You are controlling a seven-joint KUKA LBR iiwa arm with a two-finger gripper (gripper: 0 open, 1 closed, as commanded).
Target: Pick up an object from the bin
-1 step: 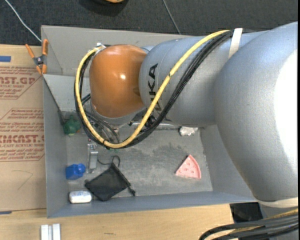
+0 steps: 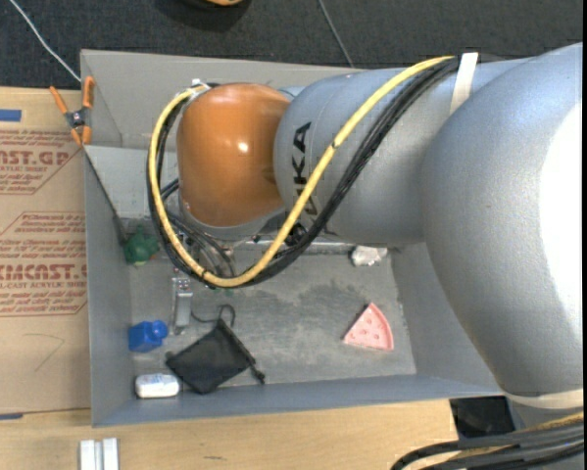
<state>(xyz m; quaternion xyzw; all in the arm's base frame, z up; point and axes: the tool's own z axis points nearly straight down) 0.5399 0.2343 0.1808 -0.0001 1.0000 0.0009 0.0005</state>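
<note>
My gripper (image 2: 182, 304) reaches down from under the orange wrist cover into the left part of the bin. Just below and left of it lies a small blue object (image 2: 146, 335). A black cloth pouch (image 2: 210, 357) with a cord lies right below it, near the front wall. A small white oblong object (image 2: 157, 386) rests in the front left corner beside the pouch. A green object (image 2: 136, 248) sits by the left wall, up and left of the gripper.
A pink pizza-slice-shaped wedge (image 2: 369, 329) lies on the bin floor at the right. A small white lump (image 2: 367, 256) sits further back, at the edge of the arm. The big grey arm covers the back and right of the bin.
</note>
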